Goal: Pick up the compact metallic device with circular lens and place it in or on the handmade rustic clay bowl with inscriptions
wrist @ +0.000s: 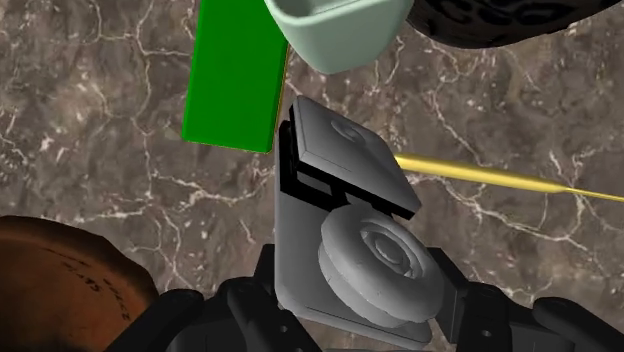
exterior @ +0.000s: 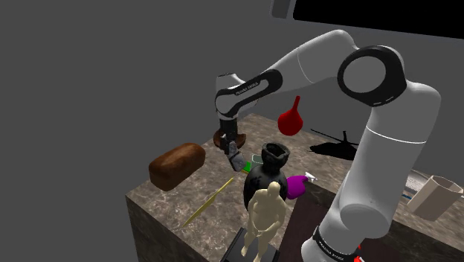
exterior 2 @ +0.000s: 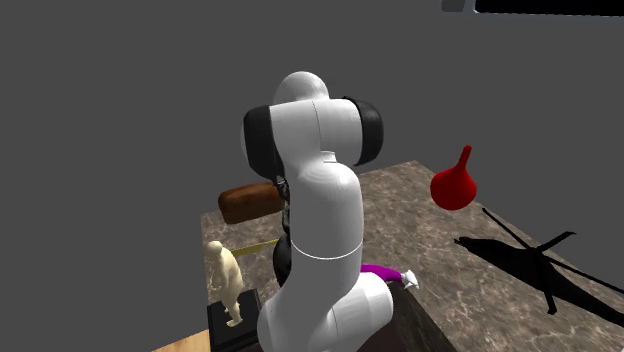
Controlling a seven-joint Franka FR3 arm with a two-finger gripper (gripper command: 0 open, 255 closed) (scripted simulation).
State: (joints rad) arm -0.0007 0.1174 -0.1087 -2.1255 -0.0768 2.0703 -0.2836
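Observation:
My gripper [wrist: 355,300] is shut on a grey boxy device with a round lens [wrist: 345,240]; the black fingers [wrist: 250,300] clasp its two sides. In the shoulder view the gripper [exterior: 234,158] hangs a little above the marble table [exterior: 160,205] with the device [exterior: 237,161] between its tips. The brown clay bowl [exterior: 220,138] sits just behind the gripper there. Its rim, with faint marks, lies close beside the fingers in the wrist view [wrist: 60,285].
Close around the device are a green block [wrist: 235,80], a pale green cup [wrist: 340,30], a black vase [exterior: 266,175] and a thin yellow stick [wrist: 490,178]. A brown loaf [exterior: 177,165], a red bulb [exterior: 291,119], a purple item [exterior: 297,184], a tan figurine [exterior: 266,216] and a black helicopter [exterior: 334,145] stand farther off.

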